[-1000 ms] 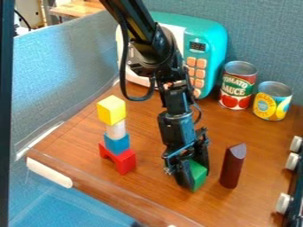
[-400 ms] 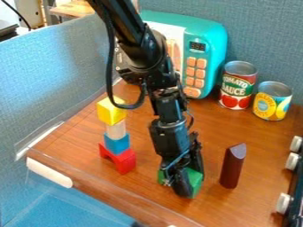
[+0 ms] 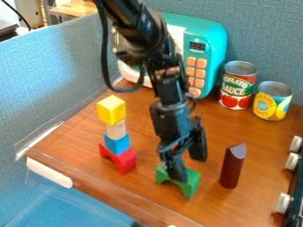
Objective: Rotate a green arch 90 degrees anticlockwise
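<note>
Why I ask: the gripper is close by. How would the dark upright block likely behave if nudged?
The dark upright block stands on a narrow end, taller than wide, so a push near its top would probably tip it. Its crisp edges suggest something stiff, unlikely to squash. Its smooth-looking sides might slip a little in a grip.

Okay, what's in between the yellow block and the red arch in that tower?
Two stacked blocks: a pale block above a blue block, between yellow block and red arch in the camera view.
</note>
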